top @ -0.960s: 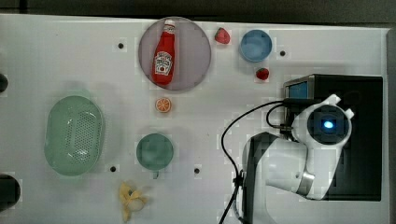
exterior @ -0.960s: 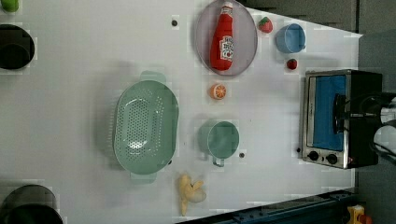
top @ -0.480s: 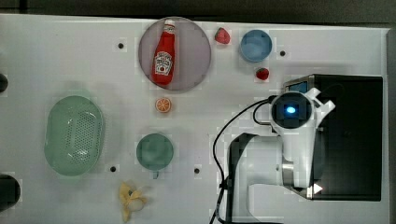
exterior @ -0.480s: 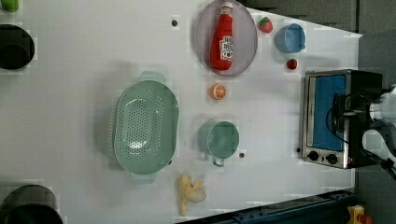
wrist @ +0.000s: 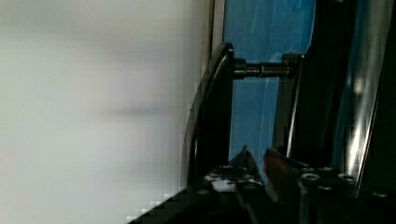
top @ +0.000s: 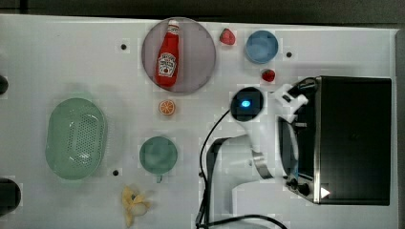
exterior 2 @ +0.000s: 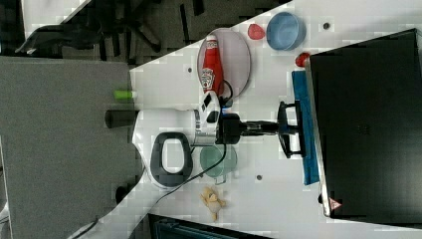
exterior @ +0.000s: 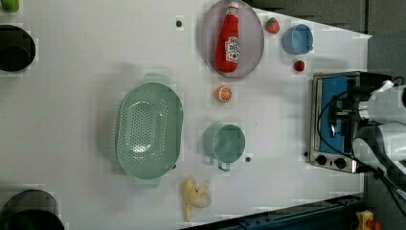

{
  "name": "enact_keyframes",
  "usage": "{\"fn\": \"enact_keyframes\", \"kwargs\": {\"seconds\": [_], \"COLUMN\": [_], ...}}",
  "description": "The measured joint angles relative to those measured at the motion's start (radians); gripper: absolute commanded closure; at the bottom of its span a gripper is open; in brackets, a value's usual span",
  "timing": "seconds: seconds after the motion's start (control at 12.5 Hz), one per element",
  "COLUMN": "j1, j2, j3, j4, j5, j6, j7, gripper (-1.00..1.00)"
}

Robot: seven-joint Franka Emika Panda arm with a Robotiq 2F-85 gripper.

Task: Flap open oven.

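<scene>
A white surface (top: 57,57) carries a green colander (top: 75,138), a green cup (top: 157,154), a banana (top: 133,204), an orange half (top: 166,107), a ketchup bottle (top: 167,55) on a plate (top: 200,52), a blue bowl (top: 261,46) and two strawberries (top: 227,36). The oven (top: 356,138) sits at the top view's right edge, its blue door (exterior: 335,112) facing the top view's left, its long axis along that edge. The gripper (exterior 2: 291,130), narrowly parted, is hooked behind the door's black handle (wrist: 210,112).

Claw (exterior 2: 291,128) now at oven (exterior 2: 368,124) handle
</scene>
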Motion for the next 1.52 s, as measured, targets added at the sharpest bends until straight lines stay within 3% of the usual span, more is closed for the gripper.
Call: {"fn": "enact_keyframes", "kwargs": {"seconds": [0.32, 0.96, 1.2, 1.36, 1.52], "j1": [0.067, 0.188, 0.211, 0.203, 0.190], "j2": [0.072, 0.334, 0.373, 0.361, 0.327], "j3": [0.041, 0.105, 0.105, 0.103, 0.102], "j4": [0.008, 0.045, 0.047, 0.049, 0.055], "j5": [-0.110, -0.151, -0.146, -0.089, 0.051], "j6": [-0.057, -0.048, -0.041, -0.030, -0.014], "j7": [0.177, 0.412, 0.483, 0.490, 0.491], "gripper": [0.65, 0.65, 0.65, 0.65, 0.65]}}
